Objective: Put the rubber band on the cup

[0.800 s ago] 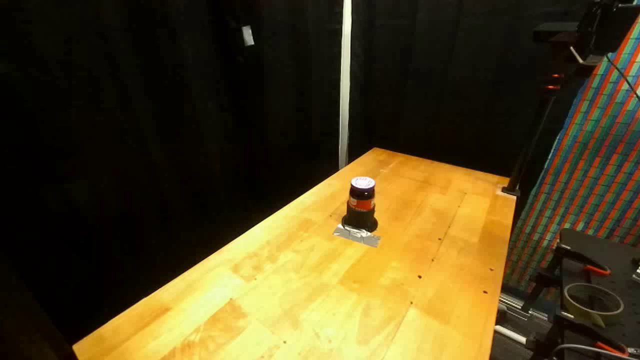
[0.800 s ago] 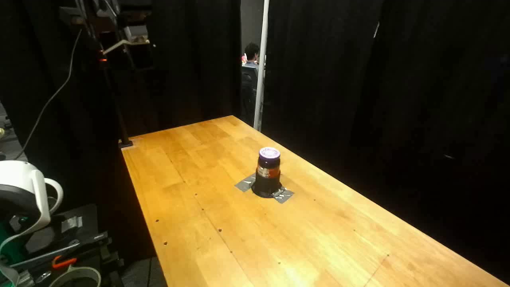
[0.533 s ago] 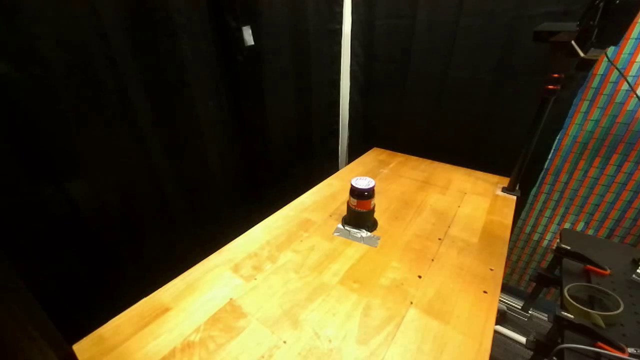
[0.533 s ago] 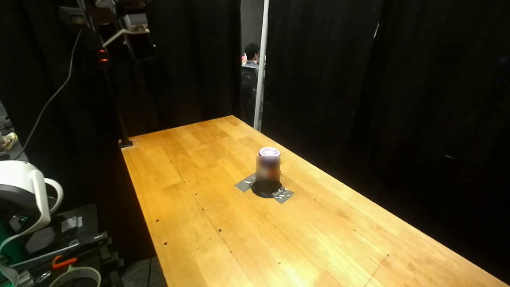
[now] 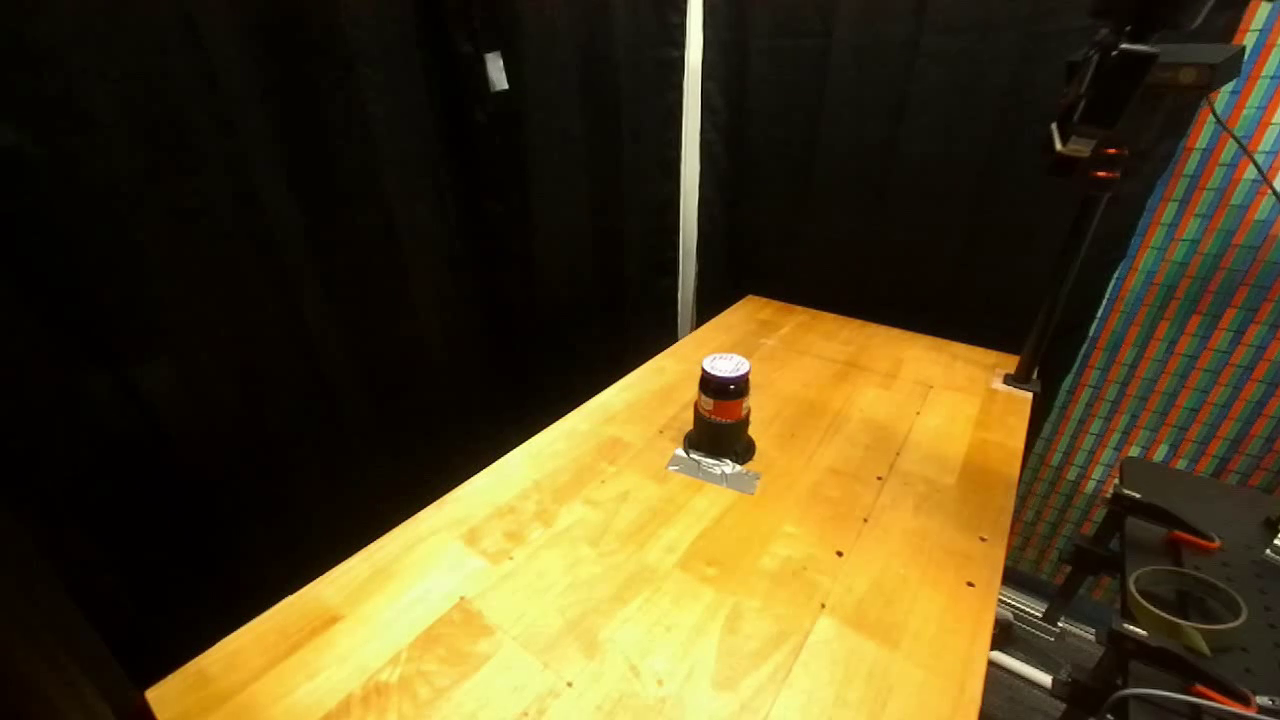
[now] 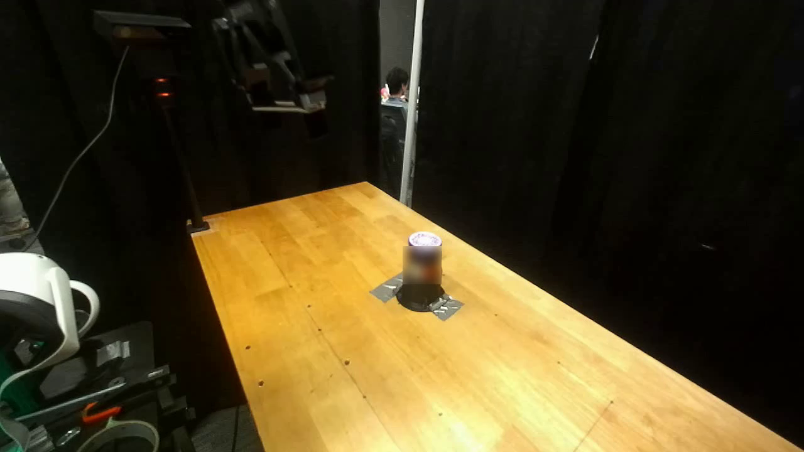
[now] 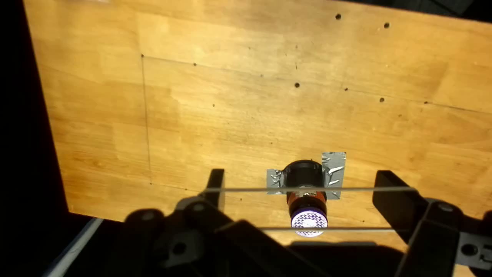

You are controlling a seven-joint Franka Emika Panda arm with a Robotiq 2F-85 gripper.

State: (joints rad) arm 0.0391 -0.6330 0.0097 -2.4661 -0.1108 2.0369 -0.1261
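The cup is dark and cylindrical with an orange-red stripe and a white-purple top. It stands upright on the wooden table in both exterior views and in the wrist view. A blurred patch covers its middle in an exterior view. My gripper is open, with the pale rubber band stretched around its two fingers in two strands. In the wrist view the cup shows between the fingers, beyond the strands. In an exterior view the gripper hangs high above the table's far end, apart from the cup.
Grey tape fixes the cup's base to the table. A dark post with orange lights stands at a far table corner. A side cart with a tape roll stands beside the table. Black curtains surround it.
The gripper has moved leftward in an exterior view, and rightward and down in an exterior view, away from the post, with the band on its fingers. The cup has not moved.
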